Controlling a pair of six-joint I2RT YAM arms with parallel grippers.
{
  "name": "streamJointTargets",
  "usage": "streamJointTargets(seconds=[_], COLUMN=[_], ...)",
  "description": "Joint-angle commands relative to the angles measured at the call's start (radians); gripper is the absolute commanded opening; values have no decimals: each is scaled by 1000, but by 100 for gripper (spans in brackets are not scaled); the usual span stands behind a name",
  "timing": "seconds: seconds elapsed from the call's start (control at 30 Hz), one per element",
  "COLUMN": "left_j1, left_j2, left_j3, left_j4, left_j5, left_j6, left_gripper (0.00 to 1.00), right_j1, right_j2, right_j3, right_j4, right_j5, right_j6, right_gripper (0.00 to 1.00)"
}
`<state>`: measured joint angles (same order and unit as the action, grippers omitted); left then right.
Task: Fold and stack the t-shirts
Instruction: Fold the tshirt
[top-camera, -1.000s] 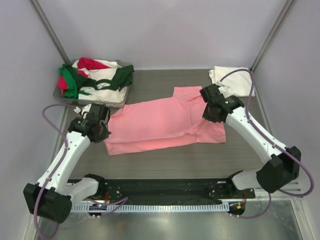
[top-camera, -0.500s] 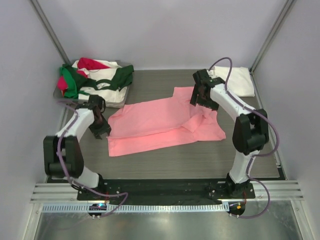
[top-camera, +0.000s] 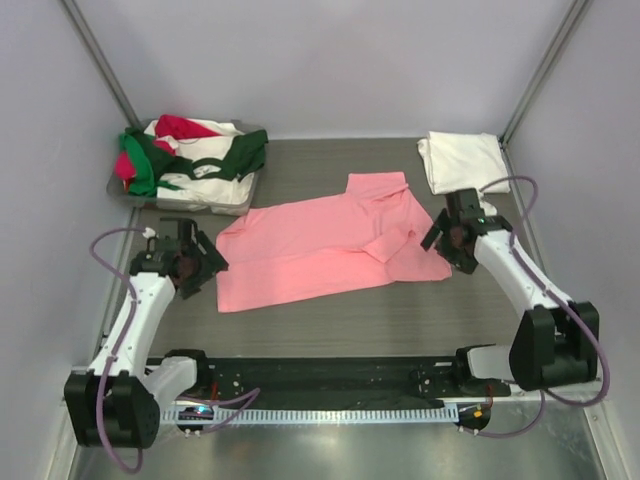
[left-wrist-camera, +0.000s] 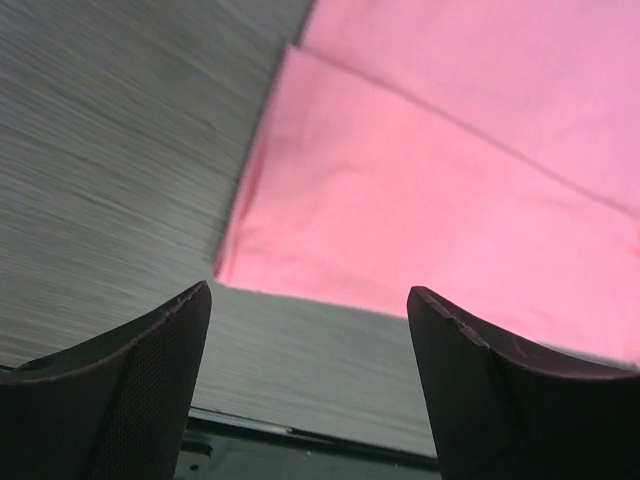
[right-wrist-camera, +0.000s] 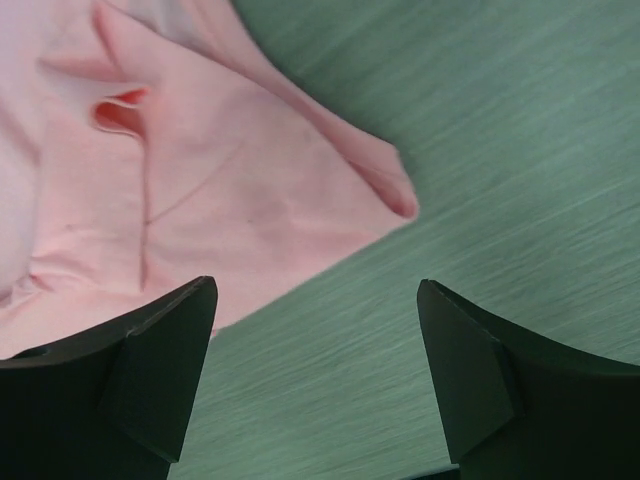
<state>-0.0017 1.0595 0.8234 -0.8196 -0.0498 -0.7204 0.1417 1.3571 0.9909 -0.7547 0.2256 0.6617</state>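
Observation:
A salmon-pink t-shirt (top-camera: 330, 245) lies folded lengthwise in the middle of the table, one sleeve turned over at its right end. My left gripper (top-camera: 203, 266) stands open just off the shirt's near-left corner (left-wrist-camera: 300, 200), nothing between its fingers (left-wrist-camera: 310, 290). On the other side, my right gripper (top-camera: 446, 240) is open beside the shirt's right corner (right-wrist-camera: 220, 200), over bare table (right-wrist-camera: 317, 283). A folded white t-shirt (top-camera: 463, 160) lies at the back right. Dark green, red and white t-shirts (top-camera: 195, 155) are heaped at the back left.
The heap of shirts sits in a shallow clear tray (top-camera: 180, 205) at the back left corner. Grey walls close in the table on three sides. The black base rail (top-camera: 320, 375) runs along the near edge.
Both grippers have opened and let go of the pink shirt. The left one has hardly moved sideways, the right one has drawn back to the right; the shirt now lies flat.

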Motion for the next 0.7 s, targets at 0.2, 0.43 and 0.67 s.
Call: streamJointTargets(seconds=[0.2, 0.43, 0.67], left_j1=[-83, -83, -84], left_j2=[-139, -53, -17], left_j3=[-227, -305, -326], left_j4=[91, 171, 229], left_j5=[57, 70, 21], left_j6=[-226, -244, -248], left_gripper=[75, 75, 64], right_j1=[-102, -171, -179], right_j2=[-15, 74, 138], right_j3=[-250, -265, -236], right_j4=[221, 293, 316], right_j5=[-193, -212, -212], right_j6=[26, -4, -27], right_gripper=[82, 75, 55])
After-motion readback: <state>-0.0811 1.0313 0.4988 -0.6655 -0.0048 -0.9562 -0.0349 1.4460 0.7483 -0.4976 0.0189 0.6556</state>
